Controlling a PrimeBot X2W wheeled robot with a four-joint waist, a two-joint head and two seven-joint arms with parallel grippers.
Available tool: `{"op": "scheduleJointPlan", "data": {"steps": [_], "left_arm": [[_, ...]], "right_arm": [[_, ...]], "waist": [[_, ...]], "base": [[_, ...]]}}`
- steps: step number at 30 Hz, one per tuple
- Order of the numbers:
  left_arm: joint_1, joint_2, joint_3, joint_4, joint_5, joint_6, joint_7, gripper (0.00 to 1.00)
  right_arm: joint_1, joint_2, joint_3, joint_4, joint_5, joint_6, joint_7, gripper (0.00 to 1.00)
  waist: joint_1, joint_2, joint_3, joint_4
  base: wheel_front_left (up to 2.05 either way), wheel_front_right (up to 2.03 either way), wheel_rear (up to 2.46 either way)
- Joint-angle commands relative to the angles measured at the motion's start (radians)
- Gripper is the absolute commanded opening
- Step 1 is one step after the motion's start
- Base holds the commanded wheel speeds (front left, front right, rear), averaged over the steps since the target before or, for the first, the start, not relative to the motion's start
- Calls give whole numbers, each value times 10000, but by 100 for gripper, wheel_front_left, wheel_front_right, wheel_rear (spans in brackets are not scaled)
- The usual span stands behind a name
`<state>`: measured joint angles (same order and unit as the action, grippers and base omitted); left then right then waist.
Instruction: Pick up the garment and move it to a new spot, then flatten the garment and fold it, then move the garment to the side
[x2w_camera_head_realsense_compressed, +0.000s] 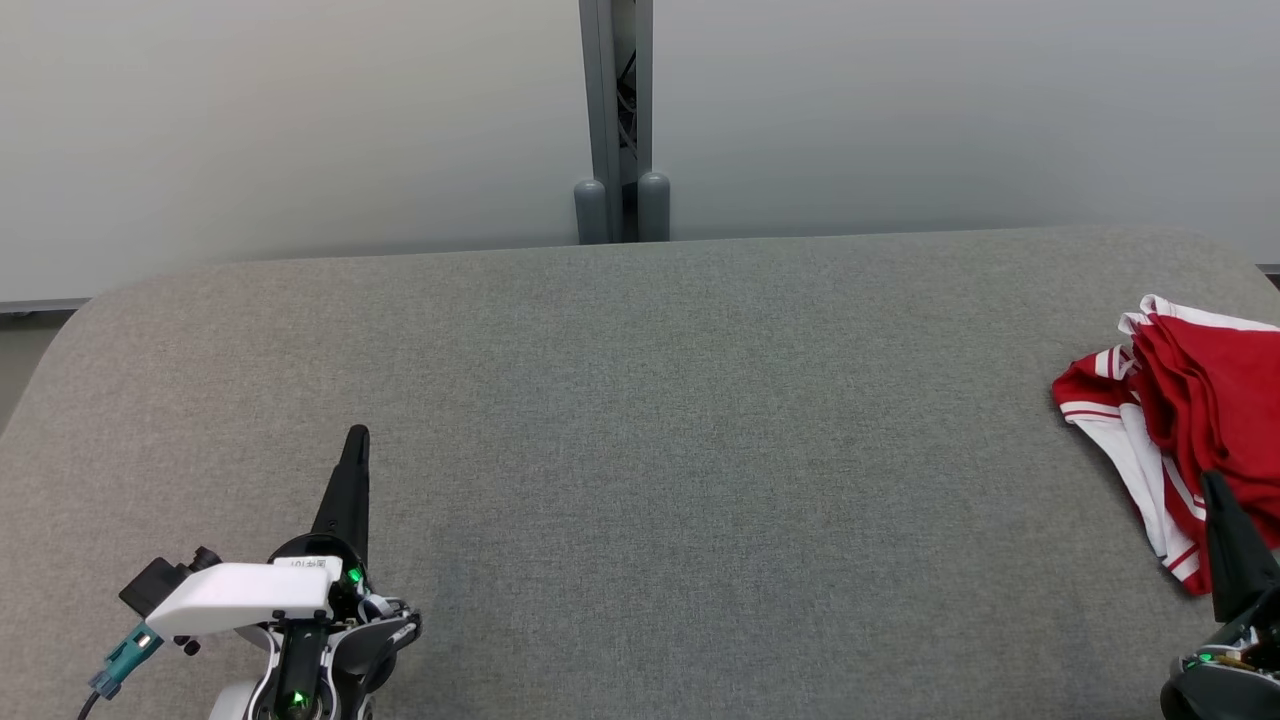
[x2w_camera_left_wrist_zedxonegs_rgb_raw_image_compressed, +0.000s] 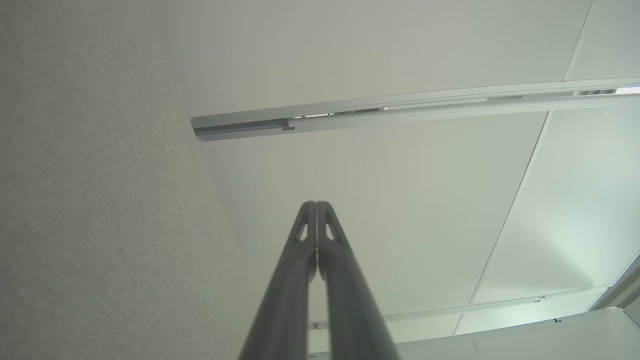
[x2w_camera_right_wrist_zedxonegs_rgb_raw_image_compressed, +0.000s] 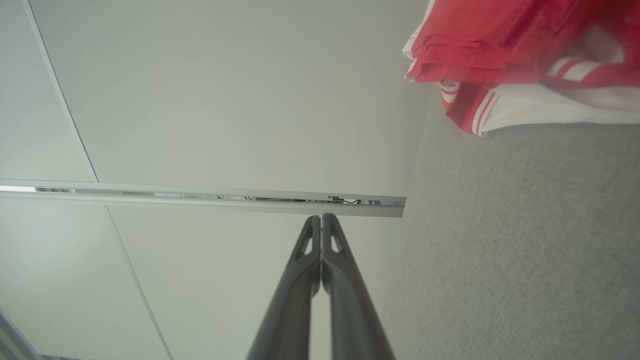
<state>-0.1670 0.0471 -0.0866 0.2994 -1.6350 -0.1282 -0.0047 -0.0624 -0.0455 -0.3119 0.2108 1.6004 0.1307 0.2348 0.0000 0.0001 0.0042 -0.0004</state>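
Grippers sit nearest, low over the grey padded table (x2w_camera_head_realsense_compressed: 640, 450). At seven o'clock the left gripper (x2w_camera_head_realsense_compressed: 357, 437) points toward the far side. Its two dark fingers are clenched tight together with nothing between them, and a white housing (x2w_camera_head_realsense_compressed: 245, 597) sits on its wrist. At five o'clock the right gripper (x2w_camera_head_realsense_compressed: 1213, 482) is clenched in the same way and holds nothing. From the head view its tip overlaps the near edge of the cloth. From its own wrist camera the cloth lies off to about one o'clock, apart from the fingertips.

Further out, at three o'clock, the garment (x2w_camera_head_realsense_compressed: 1190, 390) lies folded in a layered stack at the table's right edge. It is red with white stripes and a white underside showing, and part of it runs out of the head view. It rests on the table, well apart from the left gripper.

Beyond the table's far edge stand pale wall panels (x2w_camera_head_realsense_compressed: 300, 130). At twelve o'clock a grey post (x2w_camera_head_realsense_compressed: 615, 120) joins them, with two rounded caps at its foot.
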Motion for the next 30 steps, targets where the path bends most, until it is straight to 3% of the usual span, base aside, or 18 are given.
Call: {"op": "scheduleJointPlan", "data": {"steps": [1,30], "left_arm": [[-78,60,19,-11,-64,-66,-6,0],[-78,60,8,-14,-69,-64,-17,0]], "right_arm": [[-65,-88,-20,-42,66,0,33,0],[-65,-88,-18,-41,67,0,32,0]], "waist": [[0,-1,0,0],[0,-1,0,0]], "base": [[0,0,0],[0,0,0]]}}
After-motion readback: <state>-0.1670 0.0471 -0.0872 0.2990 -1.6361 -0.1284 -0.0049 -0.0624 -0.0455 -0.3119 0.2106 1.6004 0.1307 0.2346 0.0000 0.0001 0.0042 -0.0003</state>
